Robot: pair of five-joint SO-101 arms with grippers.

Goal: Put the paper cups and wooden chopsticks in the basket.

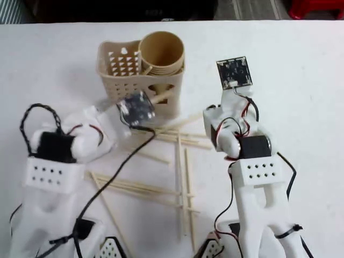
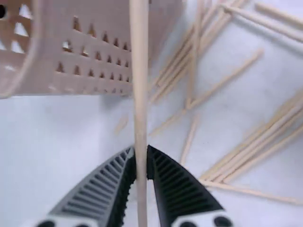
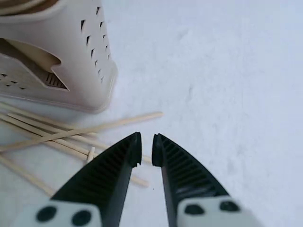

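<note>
A beige perforated basket (image 1: 137, 80) stands at the back of the table with a stack of paper cups (image 1: 161, 51) inside it. My left gripper (image 2: 141, 158) is shut on one wooden chopstick (image 2: 139, 85), which points up along the basket's wall (image 2: 71, 52). In the high view this chopstick (image 1: 163, 97) rests against the basket's front, just beyond the left arm's wrist (image 1: 134, 109). Several loose chopsticks (image 1: 183, 183) lie scattered on the table between the arms. My right gripper (image 3: 147, 147) hovers low over the table beside the basket (image 3: 71, 56), its jaws nearly together with nothing between them.
The white table (image 1: 301, 107) has free room to the right of and behind the right arm (image 1: 236, 140). More loose chopsticks (image 3: 94, 127) lie by the basket's foot. A black cable (image 1: 113, 177) runs across the sticks from the left arm.
</note>
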